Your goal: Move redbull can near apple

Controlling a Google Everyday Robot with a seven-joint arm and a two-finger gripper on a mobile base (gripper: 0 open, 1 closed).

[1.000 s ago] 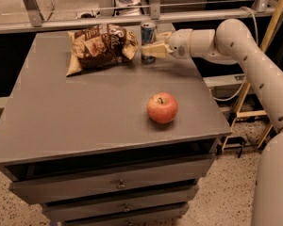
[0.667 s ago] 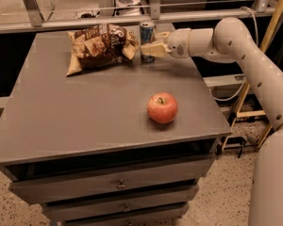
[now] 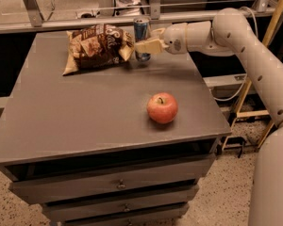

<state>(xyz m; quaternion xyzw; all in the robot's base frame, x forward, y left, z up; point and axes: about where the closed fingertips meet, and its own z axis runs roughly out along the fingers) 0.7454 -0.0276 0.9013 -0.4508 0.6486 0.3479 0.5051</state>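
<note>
A grey tabletop sits on a grey cabinet with drawers stacked below its front edge. The floor is pale and speckled. A metal rail runs along just behind the far edge.

The redbull can stands upright at the far edge, a little right of the middle. Its long axis is vertical and its silver top faces up. A crumpled brown snack bag lies just to its left, also by the far edge.

The apple rests well apart from the can, nearer the front right corner, with its stem pointing up.

A cream robot arm reaches in from past the right edge, held level above the tabletop. Its tool is at the can, with part of it crossing the can's near side. It is clamped on the can.
</note>
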